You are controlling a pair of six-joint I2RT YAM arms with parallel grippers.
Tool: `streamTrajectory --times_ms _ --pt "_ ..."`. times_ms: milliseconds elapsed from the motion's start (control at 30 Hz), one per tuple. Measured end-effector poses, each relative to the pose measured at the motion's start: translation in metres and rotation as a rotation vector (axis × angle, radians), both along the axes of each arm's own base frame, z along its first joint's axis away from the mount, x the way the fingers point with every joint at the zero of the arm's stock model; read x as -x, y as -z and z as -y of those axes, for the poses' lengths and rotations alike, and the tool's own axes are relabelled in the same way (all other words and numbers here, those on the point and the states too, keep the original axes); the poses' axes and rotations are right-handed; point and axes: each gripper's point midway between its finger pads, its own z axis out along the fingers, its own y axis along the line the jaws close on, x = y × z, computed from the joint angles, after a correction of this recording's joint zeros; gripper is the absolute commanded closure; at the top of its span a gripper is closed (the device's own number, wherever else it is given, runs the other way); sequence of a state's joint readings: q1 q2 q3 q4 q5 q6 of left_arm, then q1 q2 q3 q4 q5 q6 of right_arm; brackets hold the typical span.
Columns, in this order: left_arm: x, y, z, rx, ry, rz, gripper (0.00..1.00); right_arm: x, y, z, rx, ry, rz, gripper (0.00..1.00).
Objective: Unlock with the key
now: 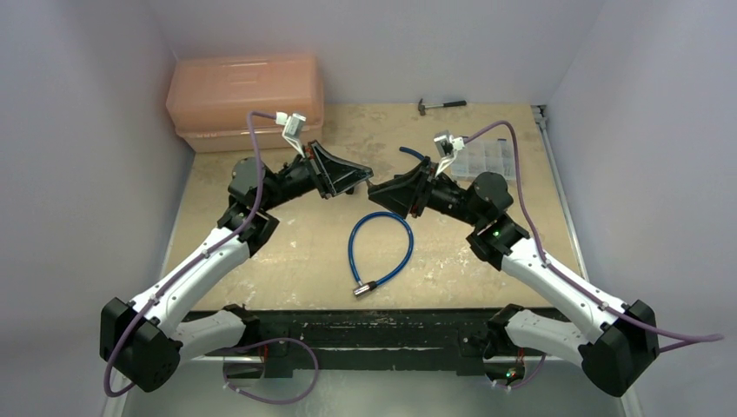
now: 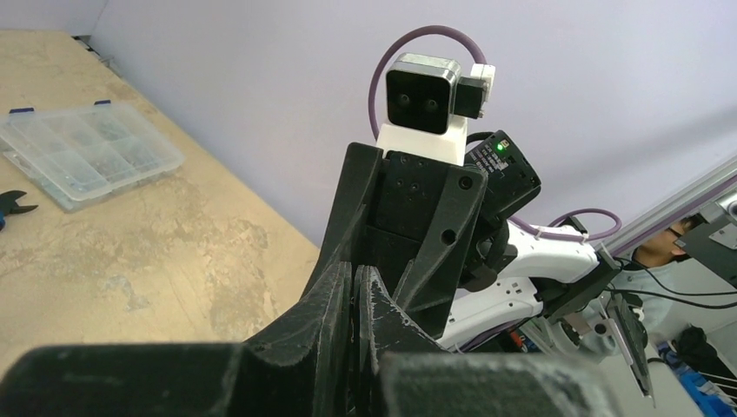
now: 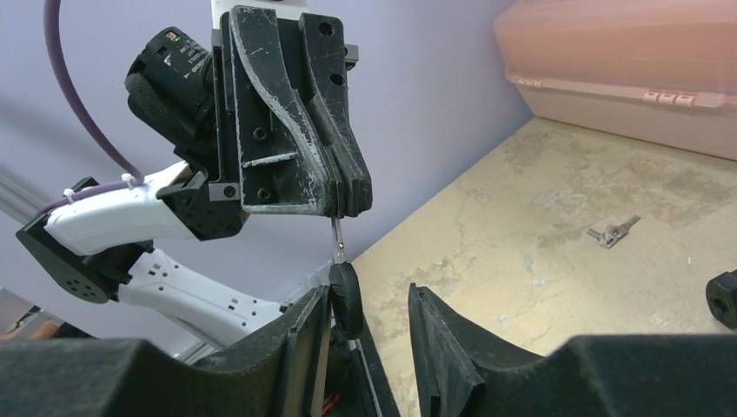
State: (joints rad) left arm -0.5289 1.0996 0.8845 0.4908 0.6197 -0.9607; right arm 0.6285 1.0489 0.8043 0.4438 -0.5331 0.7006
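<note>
The key held in mid-air

The right gripper is half open, its fingers flanking the key's black head, which seems to touch one. Beyond, the left gripper pinches the metal blade tight.

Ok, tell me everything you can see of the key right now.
The key is tiny: a rounded black head, plastic by the look, on a thin silvery shaft. It hangs upright in the air, head down. The left tool is shut on the shaft's upper end. The head sits inside the right tool, which is open, close beside one finger and clear of the other. I cannot tell whether it touches that finger. Only the right wrist view shows it clearly.
</note>
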Motion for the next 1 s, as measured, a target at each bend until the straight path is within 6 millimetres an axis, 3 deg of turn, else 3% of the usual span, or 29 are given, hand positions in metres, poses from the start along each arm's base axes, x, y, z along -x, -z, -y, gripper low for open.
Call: streamTrajectory --times_ms 267,333,367,467,533,667,733,833,1000 --pt "-0.002 -0.003 -0.001 0.011 -0.013 0.010 1.00 0.003 -0.008 -0.002 -0.022 -0.016 0.010 0.78" --pt "-0.003 -0.004 -0.001 0.014 -0.015 0.011 1.00 0.003 -0.009 -0.002 -0.025 -0.016 0.010 0.89" --pt "-0.002 -0.004 -0.001 0.014 -0.015 0.010 1.00 0.003 -0.010 -0.002 -0.025 -0.017 0.012 0.99" --pt "-0.004 -0.004 -0.001 0.017 -0.017 -0.002 1.00 0.004 -0.010 -0.003 -0.026 -0.020 0.011 1.00" --pt "-0.005 -0.003 -0.001 0.017 -0.017 -0.006 0.89 0.003 -0.009 -0.002 -0.025 -0.019 0.008 1.00" --pt "-0.008 0.005 0.000 -0.005 -0.027 -0.015 0.46 0.000 -0.005 -0.002 -0.011 -0.002 -0.010 1.00" --pt "-0.012 0.014 0.000 -0.038 -0.038 -0.034 0.32 -0.005 -0.001 0.000 0.008 0.031 -0.028 1.00" --pt "-0.021 0.029 0.001 -0.109 -0.069 -0.068 0.22 -0.017 0.010 0.008 0.053 0.119 -0.062 1.00" --pt "-0.038 0.045 -0.006 -0.234 -0.157 -0.096 0.21 -0.034 0.030 0.033 0.137 0.303 -0.118 1.00"
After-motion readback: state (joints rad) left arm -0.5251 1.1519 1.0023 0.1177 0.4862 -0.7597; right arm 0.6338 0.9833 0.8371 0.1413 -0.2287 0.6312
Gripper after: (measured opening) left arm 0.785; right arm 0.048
